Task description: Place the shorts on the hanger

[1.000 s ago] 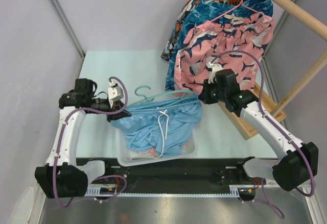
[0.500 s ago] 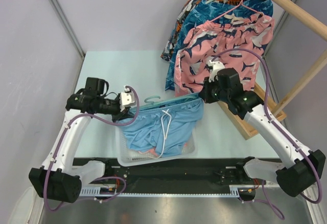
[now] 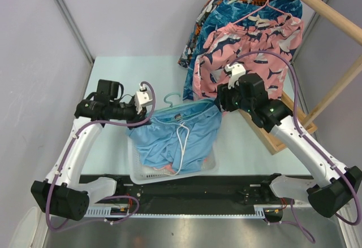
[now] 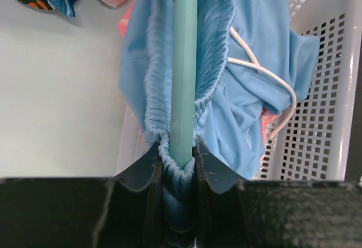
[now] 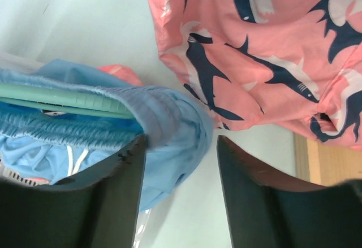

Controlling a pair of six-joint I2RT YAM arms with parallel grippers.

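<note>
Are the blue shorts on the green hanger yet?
Yes, on: the shorts have their waistband stretched around the hanger in both wrist views; their legs hang into the basket.

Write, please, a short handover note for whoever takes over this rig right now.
Left pincer: shut on the mint-green hanger and the waistband of the blue shorts, at their left end.
Right pincer: open, jaws either side of the waistband's other end, beside the shark-print shorts.
Done: waistband runs along the hanger bar, above the white basket.
Left: probably check the right end is seated, then release.
</note>
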